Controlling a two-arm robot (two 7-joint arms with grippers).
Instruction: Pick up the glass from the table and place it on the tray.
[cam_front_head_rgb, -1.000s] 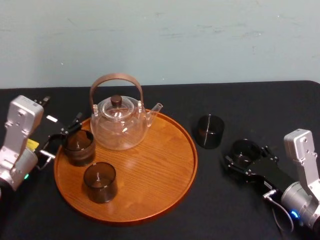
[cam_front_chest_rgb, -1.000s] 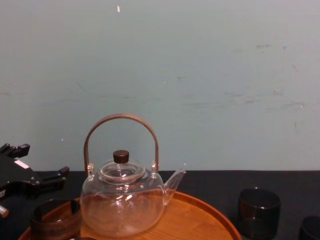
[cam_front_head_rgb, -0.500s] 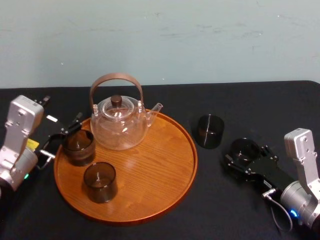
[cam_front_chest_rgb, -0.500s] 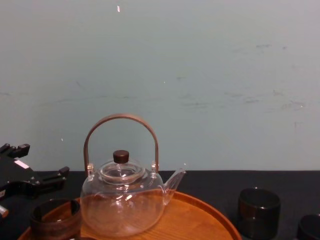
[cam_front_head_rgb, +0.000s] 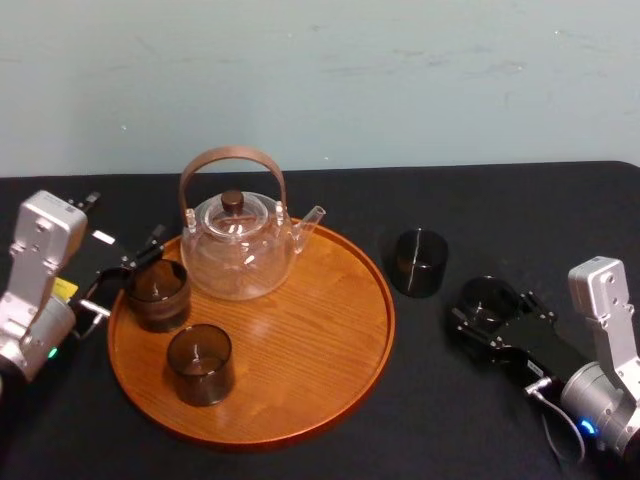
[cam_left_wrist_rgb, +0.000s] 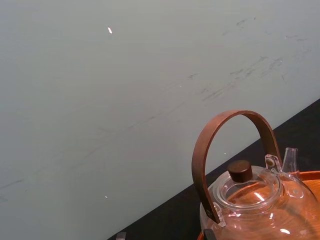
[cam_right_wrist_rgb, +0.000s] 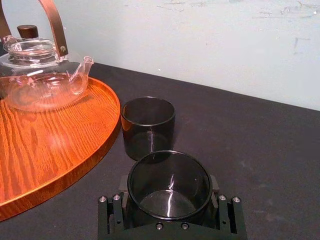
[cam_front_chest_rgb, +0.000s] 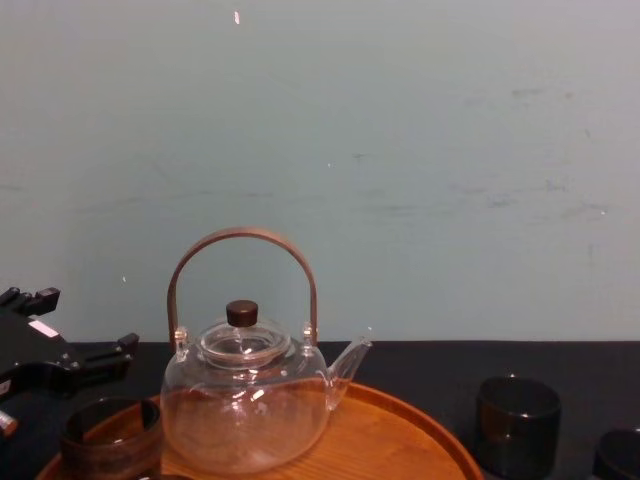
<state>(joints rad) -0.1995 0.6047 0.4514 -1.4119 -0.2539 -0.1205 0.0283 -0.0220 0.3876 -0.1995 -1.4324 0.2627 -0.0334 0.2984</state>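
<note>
Where the views differ: the head view takes in the whole black desk (cam_front_head_rgb: 480, 200), both arms and every tumbler. The right wrist view shows up close how the glass (cam_right_wrist_rgb: 169, 185) sits between two fingers. The left wrist view catches the teapot's brown handle, knob and lid against the pale wall (cam_left_wrist_rgb: 100, 100). The chest view sees the teapot and some tumblers side-on.
Right arm: it lies low over the near right of the desk, forearm angled left and far. The right hand (cam_front_head_rgb: 488, 312) is closed on the glass, one finger on each side of its wall.
Left arm: it stands at the near left, wrist raised and reaching right toward the tray's left edge. The left hand (cam_front_head_rgb: 127, 272) has its fingers spread apart, with the rim tumbler (cam_front_head_rgb: 157, 293) below and beside the right finger; I cannot tell whether they touch it.
Glass: it is right of the tray (cam_front_head_rgb: 310, 330), well apart from the rim. I cannot tell whether its base rests on the desk.
Tumblers: there are four dark ones. Two are on the tray, the rim tumbler at far left and the near tumbler (cam_front_head_rgb: 200, 363). Two are off it, the glass and the free tumbler (cam_front_head_rgb: 419, 262), which stands just beside the tray's right rim.
Teapot: one clear teapot (cam_front_head_rgb: 240, 250) stands upright on the far part of the tray, spout pointing right.
Tray: there is one, round and wooden.
</note>
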